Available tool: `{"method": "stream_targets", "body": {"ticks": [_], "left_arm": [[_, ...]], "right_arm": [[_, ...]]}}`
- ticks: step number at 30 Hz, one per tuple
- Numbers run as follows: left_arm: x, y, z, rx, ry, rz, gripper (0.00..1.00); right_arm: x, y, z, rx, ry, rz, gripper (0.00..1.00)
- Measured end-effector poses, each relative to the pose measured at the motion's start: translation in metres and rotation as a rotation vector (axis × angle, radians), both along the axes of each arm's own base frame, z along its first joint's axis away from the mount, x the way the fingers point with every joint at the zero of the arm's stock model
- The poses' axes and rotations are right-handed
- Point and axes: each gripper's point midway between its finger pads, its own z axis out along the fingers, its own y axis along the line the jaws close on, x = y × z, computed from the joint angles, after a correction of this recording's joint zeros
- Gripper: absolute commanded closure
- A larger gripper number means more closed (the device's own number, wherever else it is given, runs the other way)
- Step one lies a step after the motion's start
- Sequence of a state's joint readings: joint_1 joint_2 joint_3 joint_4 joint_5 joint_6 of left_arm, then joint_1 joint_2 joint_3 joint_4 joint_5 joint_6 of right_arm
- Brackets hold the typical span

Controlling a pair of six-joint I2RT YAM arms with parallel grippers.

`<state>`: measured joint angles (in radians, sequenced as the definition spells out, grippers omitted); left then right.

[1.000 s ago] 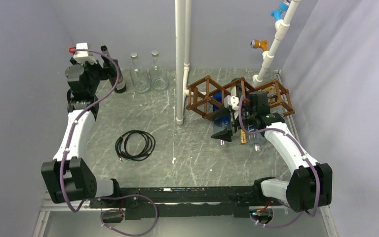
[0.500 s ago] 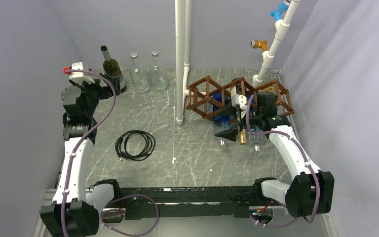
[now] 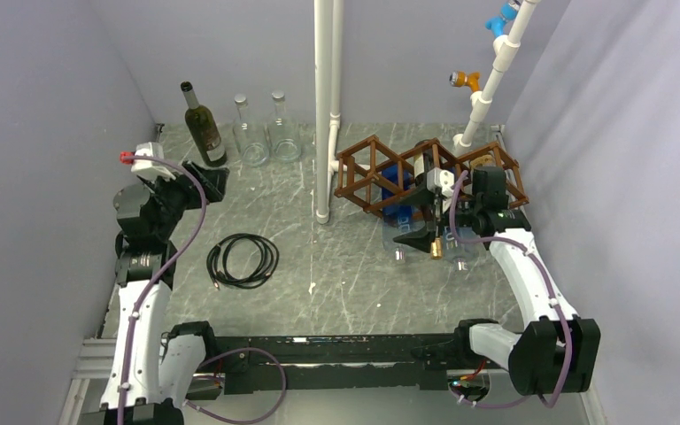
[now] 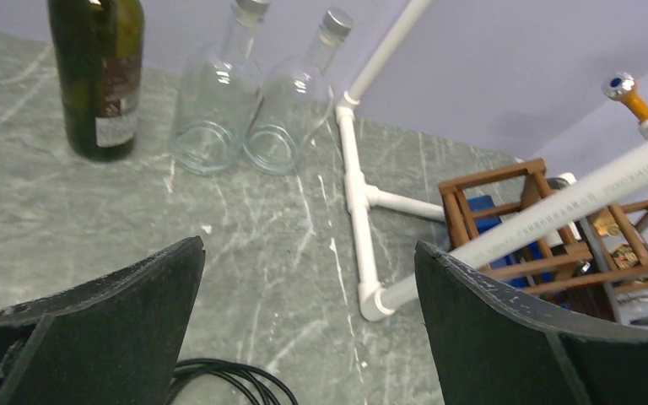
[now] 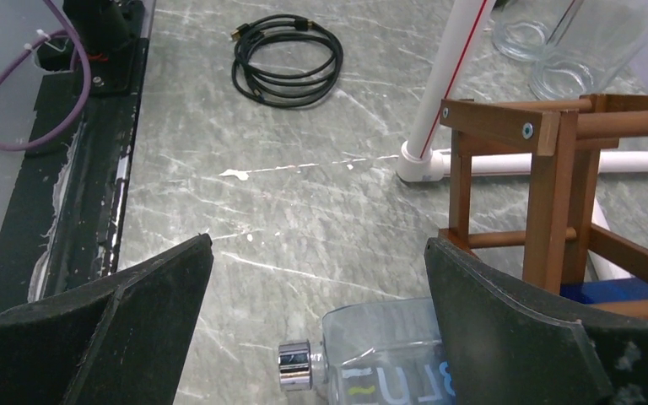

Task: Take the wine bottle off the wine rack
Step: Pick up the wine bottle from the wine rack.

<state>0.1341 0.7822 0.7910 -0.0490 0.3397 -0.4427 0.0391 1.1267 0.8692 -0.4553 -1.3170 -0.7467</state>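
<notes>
Brown wooden bars make up the wine rack, which sits on the right, far part of the grey marbled tabletop. Something blue shows inside its lattice; what it is cannot be told. The dark green wine bottle is not in the rack. It stands upright on the tabletop at the far left, well apart from the rack, with its neck up and a label on its side. Just to its right stand two clear glass bottles with metal caps, close beside each other. A white pipe rises between these bottles and the rack, its foot on the tabletop.

The left pincer is on the near side of the wine bottle and apart from it. Its jaws are spread wide with nothing between them, and its camera looks toward the three standing bottles.

The right pincer hangs at the near left corner of the rack, jaws likewise wide apart and holding nothing. Below it a clear bottle with lettering lies on its side on the tabletop. Its silver cap points away from the rack, and its body lies close against the near side of the wooden frame. A coiled black cable lies on the tabletop toward the left, clear of both arms.
</notes>
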Motion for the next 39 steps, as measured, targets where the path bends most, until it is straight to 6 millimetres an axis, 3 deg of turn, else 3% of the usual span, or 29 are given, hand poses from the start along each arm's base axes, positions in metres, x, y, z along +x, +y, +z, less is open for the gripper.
{"method": "stream_targets", "body": {"ticks": [6,11,22,34,39], "left_arm": [[-0.017,-0.014,-0.014,-0.066,0.047,-0.057,0.01],[-0.027,-0.026,-0.024,-0.093,0.099,-0.118,0.0],[-0.046,-0.058,-0.061,-0.094,0.212,-0.294,0.0],[-0.059,-0.065,-0.094,-0.016,0.241,-0.364,0.0],[-0.062,-0.066,-0.097,0.004,0.243,-0.372,0.0]], "right_arm": [[-0.006,-0.009,-0.003,-0.033,0.003,-0.032,0.0],[-0.008,-0.021,0.007,-0.071,-0.015,-0.073,0.0],[-0.02,-0.048,0.014,-0.211,0.017,-0.241,0.0],[-0.005,-0.108,0.028,-0.327,0.105,-0.602,0.0],[-0.003,-0.131,0.021,-0.365,0.182,-0.746,0.0]]}}
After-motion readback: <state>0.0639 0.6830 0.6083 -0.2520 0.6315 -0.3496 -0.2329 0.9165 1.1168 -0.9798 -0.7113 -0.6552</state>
